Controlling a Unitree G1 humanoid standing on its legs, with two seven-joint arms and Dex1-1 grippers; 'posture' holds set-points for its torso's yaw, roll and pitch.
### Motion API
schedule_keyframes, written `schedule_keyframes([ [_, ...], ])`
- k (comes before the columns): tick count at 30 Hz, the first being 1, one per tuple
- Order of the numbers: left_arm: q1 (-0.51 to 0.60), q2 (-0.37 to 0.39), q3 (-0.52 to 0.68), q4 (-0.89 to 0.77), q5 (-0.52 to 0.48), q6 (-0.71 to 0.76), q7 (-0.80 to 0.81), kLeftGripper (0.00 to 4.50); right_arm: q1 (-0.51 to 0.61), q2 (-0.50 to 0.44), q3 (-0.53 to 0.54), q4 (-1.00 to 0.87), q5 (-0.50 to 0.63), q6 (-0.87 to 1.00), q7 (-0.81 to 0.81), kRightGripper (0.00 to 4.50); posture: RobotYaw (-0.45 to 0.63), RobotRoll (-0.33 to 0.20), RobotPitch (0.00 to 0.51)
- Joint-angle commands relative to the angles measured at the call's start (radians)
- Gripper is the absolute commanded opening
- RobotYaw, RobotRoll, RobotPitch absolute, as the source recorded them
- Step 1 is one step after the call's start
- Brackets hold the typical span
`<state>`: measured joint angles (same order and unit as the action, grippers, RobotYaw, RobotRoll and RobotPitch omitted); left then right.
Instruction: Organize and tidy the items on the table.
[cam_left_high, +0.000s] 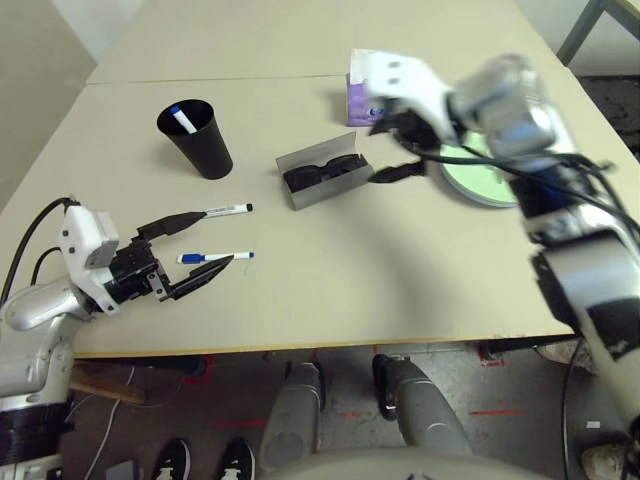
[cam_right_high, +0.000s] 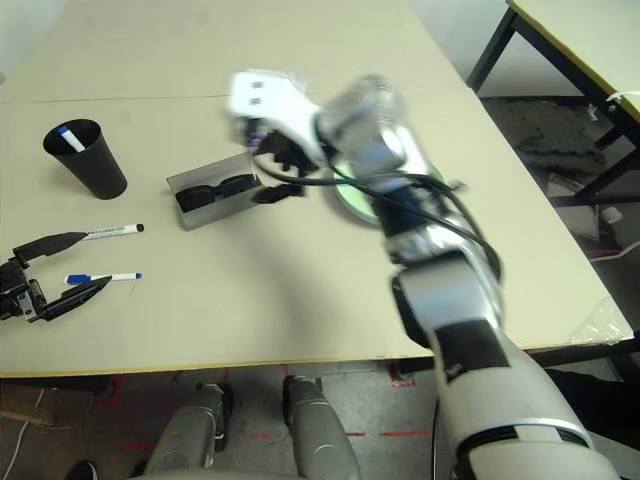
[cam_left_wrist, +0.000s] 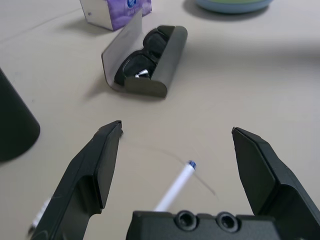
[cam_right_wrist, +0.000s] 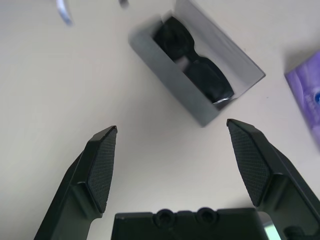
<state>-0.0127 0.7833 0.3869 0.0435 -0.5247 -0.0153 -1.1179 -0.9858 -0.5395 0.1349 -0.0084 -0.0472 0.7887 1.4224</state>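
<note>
The grey glasses case (cam_left_high: 318, 178) lies open mid-table with the black sunglasses (cam_right_wrist: 195, 70) inside it. My right gripper (cam_left_high: 392, 150) hovers open just off the case's right end, holding nothing. A black-capped white marker (cam_left_high: 228, 209) and a blue-capped one (cam_left_high: 215, 257) lie near the front left. My left gripper (cam_left_high: 214, 239) is low over the table and open, with one finger beside each marker. The blue-capped marker (cam_left_wrist: 177, 185) lies between the fingers, not gripped. A pale green plate (cam_left_high: 480, 178) sits to the right, partly behind my right arm.
A black cup (cam_left_high: 197, 140) holding another blue-capped marker (cam_left_high: 182, 120) stands at the back left. The purple tissue box (cam_left_high: 358, 97) stands behind the case. A seam (cam_left_high: 200, 80) crosses the table (cam_left_high: 330, 280) at the back. The front edge runs close under my left gripper.
</note>
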Motion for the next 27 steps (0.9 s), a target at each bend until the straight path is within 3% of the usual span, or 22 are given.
schedule_keyframes([
  [1,-0.018,-0.001,-0.008,0.045,0.024,-0.005,0.012,4.5,0.137,0.054,-0.163,-0.147,0.153,0.075,-0.113,4.47,-0.11,0.0,0.195],
  [7,-0.048,0.003,-0.02,0.086,0.056,-0.025,0.026,4.5,0.444,0.076,-0.253,-0.295,0.253,-0.015,-0.268,4.47,-0.13,0.0,0.185],
  [10,-0.077,0.009,-0.022,0.116,0.082,-0.005,0.071,4.5,0.612,0.072,-0.256,-0.266,0.258,-0.235,-0.287,4.47,-0.14,0.0,0.183],
  [14,-0.102,0.011,-0.034,0.136,0.108,0.039,0.124,4.5,0.693,0.077,-0.254,-0.17,0.258,-0.487,-0.318,4.47,-0.14,0.0,0.186],
  [19,-0.137,-0.016,-0.049,0.141,0.137,0.074,0.206,2.81,0.74,0.072,-0.287,-0.026,0.311,-0.749,-0.296,4.5,-0.14,0.0,0.19],
  [27,-0.234,-0.055,-0.107,0.205,0.199,0.089,0.292,0.04,0.761,0.051,-0.291,0.032,0.422,-0.821,-0.27,4.5,-0.16,0.0,0.184],
])
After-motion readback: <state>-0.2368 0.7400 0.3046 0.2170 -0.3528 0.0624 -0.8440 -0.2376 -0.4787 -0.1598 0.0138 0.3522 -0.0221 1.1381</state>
